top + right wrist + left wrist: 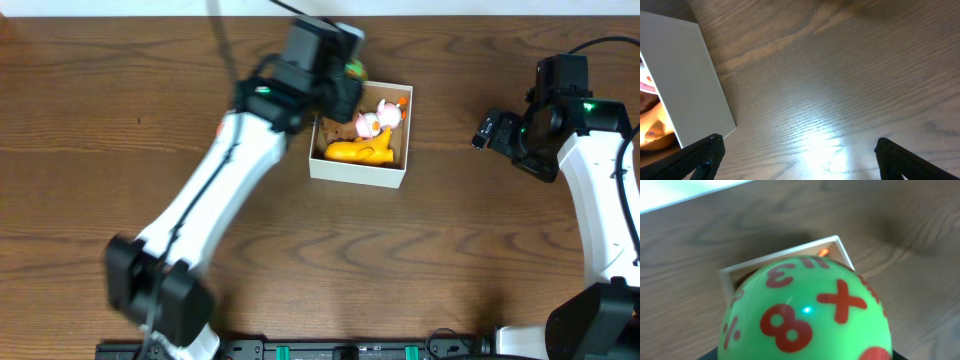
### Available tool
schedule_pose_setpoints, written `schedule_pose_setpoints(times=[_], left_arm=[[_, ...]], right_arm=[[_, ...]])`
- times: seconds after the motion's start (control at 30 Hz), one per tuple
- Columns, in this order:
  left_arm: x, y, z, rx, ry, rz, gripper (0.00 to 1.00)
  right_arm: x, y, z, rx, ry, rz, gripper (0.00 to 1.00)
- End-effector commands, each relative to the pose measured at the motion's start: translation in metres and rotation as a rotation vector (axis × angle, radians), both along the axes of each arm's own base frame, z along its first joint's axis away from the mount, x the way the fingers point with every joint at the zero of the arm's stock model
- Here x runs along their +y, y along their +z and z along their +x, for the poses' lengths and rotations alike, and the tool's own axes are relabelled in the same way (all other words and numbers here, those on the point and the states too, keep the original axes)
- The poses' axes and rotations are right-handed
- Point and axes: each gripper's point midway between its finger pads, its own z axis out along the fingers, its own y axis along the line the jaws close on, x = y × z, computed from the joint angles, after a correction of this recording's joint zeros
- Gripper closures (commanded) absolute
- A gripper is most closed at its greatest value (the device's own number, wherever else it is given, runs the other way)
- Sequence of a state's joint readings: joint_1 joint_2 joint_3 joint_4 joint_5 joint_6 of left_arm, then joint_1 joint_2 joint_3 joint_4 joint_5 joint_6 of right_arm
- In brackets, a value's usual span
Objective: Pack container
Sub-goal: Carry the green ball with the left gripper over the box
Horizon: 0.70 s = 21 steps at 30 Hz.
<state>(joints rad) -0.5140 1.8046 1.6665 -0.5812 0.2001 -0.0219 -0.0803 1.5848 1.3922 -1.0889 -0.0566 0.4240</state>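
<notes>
The left arm (pixel 215 190) is reaching up across the brown wooden table (pixel 100 120) from the bottom left. The left gripper (pixel 340 82) is hanging over the top left corner of the container (pixel 358 172). It is holding a green ball (pixel 805 310) with red numbers and signs on it. The ball is filling the lower middle of the left wrist view, so the fingers are hiding behind it and I cannot tell how far apart they are. From above, only a tiny bit of the green ball is peeking out beside the gripper.

The container is sitting on the table a little right of the middle, near the far edge. It is a small white box with low walls. A yellow toy (pixel 360 151) is lying inside it, near the front wall. A pink and white toy (pixel 379 118) is lying just behind the yellow one.

The right gripper (pixel 488 131) is hanging over bare table, well apart from the container, on its right side. Its two black fingers (pixel 702 155) are spreading wide open, and nothing is sitting between them. The container's white wall is showing on the left side of the right wrist view.
</notes>
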Motion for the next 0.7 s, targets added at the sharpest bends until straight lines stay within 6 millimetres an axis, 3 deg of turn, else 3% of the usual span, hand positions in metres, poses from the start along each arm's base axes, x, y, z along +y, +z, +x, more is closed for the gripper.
schedule_pose_setpoints(times=[0.0, 0.1, 0.27, 0.33, 0.5, 0.67], left_arm=[[-0.026, -0.039, 0.008, 0.026, -0.040, 0.031, 0.48], [-0.045, -0.068, 0.014, 0.036, -0.064, 0.037, 0.48], [-0.059, -0.103, 0.013, 0.073, -0.087, 0.061, 0.48], [-0.059, -0.107, 0.013, 0.079, -0.087, 0.065, 0.36], [-0.054, -0.083, 0.015, 0.043, -0.080, 0.046, 0.06], [-0.029, -0.040, 0.013, -0.009, -0.048, 0.049, 0.02]], right_arm=[[-0.001, 0.001, 0.001, 0.000, 0.006, 0.002, 0.01], [-0.001, 0.001, -0.001, 0.004, 0.006, 0.002, 0.01], [-0.001, 0.001, -0.001, 0.007, 0.006, 0.002, 0.01], [0.000, 0.000, -0.002, 0.009, 0.007, 0.002, 0.01], [0.000, 0.000, -0.003, 0.014, 0.008, 0.002, 0.01], [0.000, 0.000, -0.003, 0.014, 0.008, 0.002, 0.01]])
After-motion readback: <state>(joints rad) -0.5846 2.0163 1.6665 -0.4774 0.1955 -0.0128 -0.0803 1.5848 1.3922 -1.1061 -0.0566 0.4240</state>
